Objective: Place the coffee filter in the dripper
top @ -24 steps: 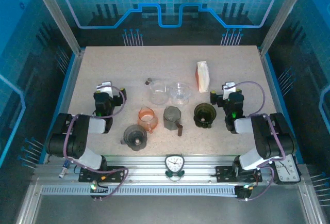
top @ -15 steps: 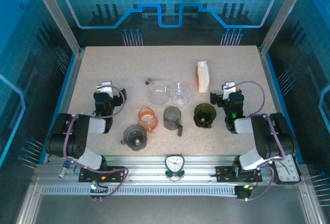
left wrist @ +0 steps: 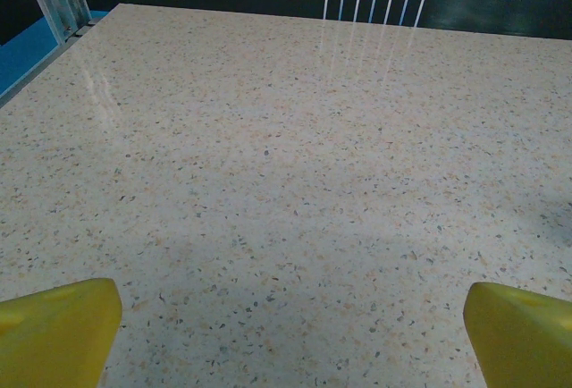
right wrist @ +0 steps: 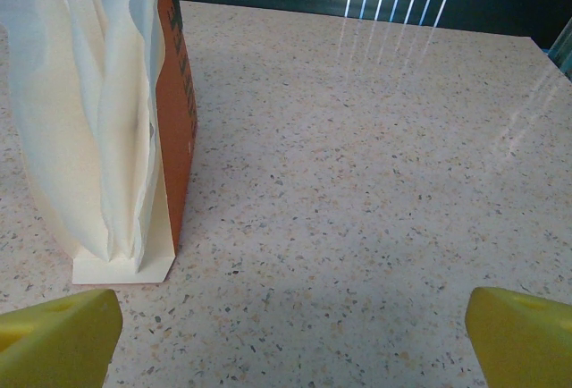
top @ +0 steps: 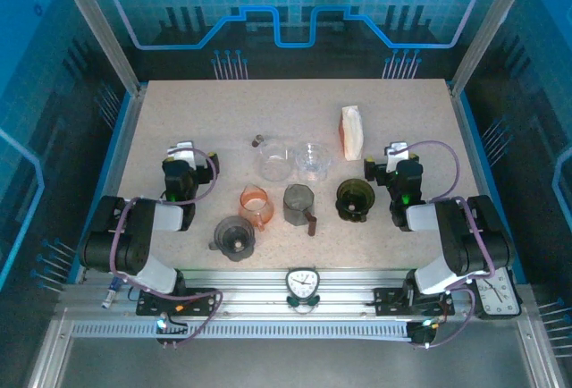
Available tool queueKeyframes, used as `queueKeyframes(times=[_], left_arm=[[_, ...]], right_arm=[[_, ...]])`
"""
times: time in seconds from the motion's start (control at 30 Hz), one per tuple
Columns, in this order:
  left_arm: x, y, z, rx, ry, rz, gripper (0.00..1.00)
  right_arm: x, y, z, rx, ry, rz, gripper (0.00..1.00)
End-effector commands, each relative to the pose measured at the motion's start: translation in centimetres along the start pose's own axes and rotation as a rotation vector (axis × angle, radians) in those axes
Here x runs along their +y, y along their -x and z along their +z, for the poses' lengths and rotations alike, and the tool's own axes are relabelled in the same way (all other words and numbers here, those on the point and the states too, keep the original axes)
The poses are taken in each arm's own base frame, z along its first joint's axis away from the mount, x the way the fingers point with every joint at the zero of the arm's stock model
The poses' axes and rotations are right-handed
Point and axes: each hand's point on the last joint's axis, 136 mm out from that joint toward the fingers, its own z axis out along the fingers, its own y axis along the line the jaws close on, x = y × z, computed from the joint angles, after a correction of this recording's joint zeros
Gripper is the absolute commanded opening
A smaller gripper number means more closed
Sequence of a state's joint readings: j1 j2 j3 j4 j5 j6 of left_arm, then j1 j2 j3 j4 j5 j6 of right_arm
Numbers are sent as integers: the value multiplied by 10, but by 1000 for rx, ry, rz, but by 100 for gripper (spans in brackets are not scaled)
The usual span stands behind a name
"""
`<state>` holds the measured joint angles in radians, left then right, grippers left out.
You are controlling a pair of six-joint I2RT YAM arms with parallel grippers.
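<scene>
Evidently nothing has moved; coffee filters (right wrist: 89, 111) stand untouched.

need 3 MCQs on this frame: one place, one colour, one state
1. Filter pack stands: A. on the table, ahead-left of the right gripper B. on the front rail C. in a cup
2. Its side panel: A. blue B. orange C. green
3. Grippers: A. both open, empty B. both shut C. one holding a filter
Answers: A, right wrist view shows it on the table, left of centre; B, the panel is orange; A, left gripper and right gripper gape with nothing between.
</scene>
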<state>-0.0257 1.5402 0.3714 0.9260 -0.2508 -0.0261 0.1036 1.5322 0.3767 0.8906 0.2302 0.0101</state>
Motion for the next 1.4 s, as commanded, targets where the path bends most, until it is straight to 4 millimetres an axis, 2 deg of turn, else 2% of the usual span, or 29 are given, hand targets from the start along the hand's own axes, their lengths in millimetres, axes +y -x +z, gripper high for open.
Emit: queueKeyframes(times=[0.0,0.23,0.43,0.63,0.73,0.83,0.9,0.97,1.0,1.03,1.13,1.23,1.3,1.37], left_arm=[[1,1,0,-17,10,-6,99],[1,3,-1,-26,10,-6,99],[1,23,-7,9,23,-7,99],[11,47,-10,30,101,-34,99],[18,76,-20,-72,132,-141,99],[23,106,-29,-192,137,-329,99],[34,113,-32,-209,174,-531,99],[46,104,-37,-134,230,-720,99],[49,98,-39,-89,254,-806,99],[50,96,-39,-44,249,-859,99],[28,101,-30,39,92,-908,99],[-5,128,-34,-21,-160,-915,99],[-17,141,-42,-44,-268,-976,99],[-28,146,-50,18,-311,-1021,99]], right_arm=[[-2,6,2,-22,-3,5,100],[-6,7,1,-27,8,34,100],[-16,15,-2,-5,-33,50,100],[-38,38,-15,22,-151,88,100],[-55,56,-26,-12,-252,135,100],[-86,69,-39,-24,-461,245,100],[-105,63,-50,8,-590,424,100],[-112,45,-65,104,-654,614,100],[-105,46,-59,139,-576,612,100],[-92,52,-49,157,-428,573,100],[-75,55,-43,118,-300,639,89],[-61,58,-47,136,-227,658,94],[-42,65,-49,192,-137,617,96],[-17,73,-58,237,-51,547,98]])
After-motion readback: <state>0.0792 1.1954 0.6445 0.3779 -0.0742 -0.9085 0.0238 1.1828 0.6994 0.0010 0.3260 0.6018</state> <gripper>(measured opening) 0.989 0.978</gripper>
